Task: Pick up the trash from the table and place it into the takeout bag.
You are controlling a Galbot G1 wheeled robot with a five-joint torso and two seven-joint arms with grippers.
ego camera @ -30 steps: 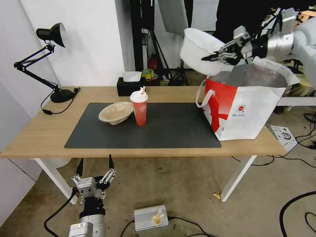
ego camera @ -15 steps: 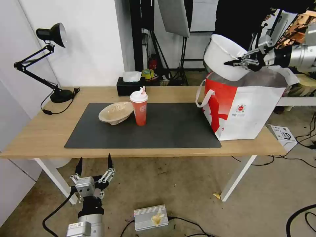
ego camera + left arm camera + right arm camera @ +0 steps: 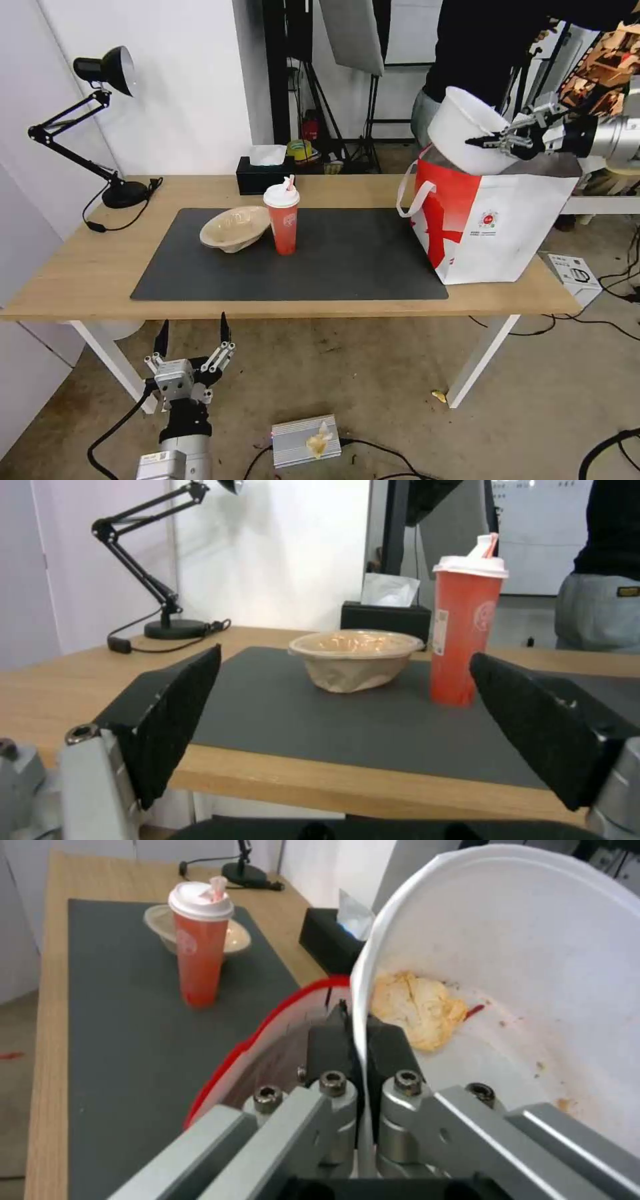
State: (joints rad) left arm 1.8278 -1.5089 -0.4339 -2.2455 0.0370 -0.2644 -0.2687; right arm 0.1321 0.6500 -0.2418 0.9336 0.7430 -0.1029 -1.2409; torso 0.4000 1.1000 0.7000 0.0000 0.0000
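Right gripper [image 3: 481,141]: clamped on the white bowl's [image 3: 463,137] rim, over the takeout bag [image 3: 490,220] at 2 o'clock.
Left gripper [image 3: 192,331]: spread wide, below the table [image 3: 80,273] edge at 7 o'clock.
Dark grey mat [image 3: 333,260]: holds the pulp bowl [image 3: 233,228] just beside the red cup [image 3: 283,218].
Back edge: black tissue box [image 3: 263,175]; desk lamp [image 3: 100,127] at 10 o'clock.

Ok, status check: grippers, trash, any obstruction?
Right gripper shut on large white round bowl, over white-and-red takeout bag. Left gripper open, below table edge. Red cup, beige pulp bowl on mat. No obstruction.

Light-wood table [image 3: 80,273]: grey mat [image 3: 347,257], lamp [image 3: 123,193], takeout bag [image 3: 490,230].
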